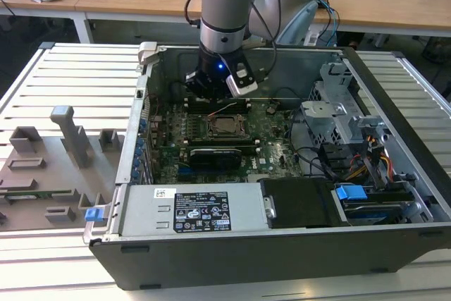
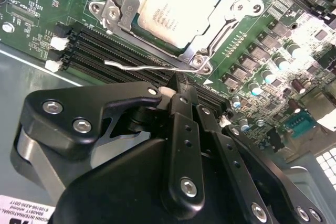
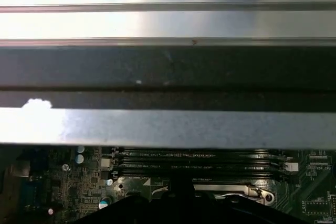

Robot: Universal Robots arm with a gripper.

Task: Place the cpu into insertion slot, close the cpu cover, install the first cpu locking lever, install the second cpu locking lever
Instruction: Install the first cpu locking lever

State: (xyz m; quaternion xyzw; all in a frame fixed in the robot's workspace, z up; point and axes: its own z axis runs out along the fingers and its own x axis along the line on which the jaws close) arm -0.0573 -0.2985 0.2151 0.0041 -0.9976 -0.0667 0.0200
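Cpu [image 2: 176,17] seated in socket [image 2: 157,43], metal cover [image 2: 119,9] closed over its edges, just beyond end effector [image 2: 177,83]. Fingers together, tips right at thin wire lever [image 2: 134,67] beside memory slots [image 2: 94,45].

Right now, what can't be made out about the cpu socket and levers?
Second wrist view: the cpu cover is cut off by the picture's edge; the hand covers where it nears the wire lever; contact unclear.
Exterior view: beside the cpu, that lever is too small to tell latched from free.
First wrist view: the hand's dark body hides most of the insertion slot.
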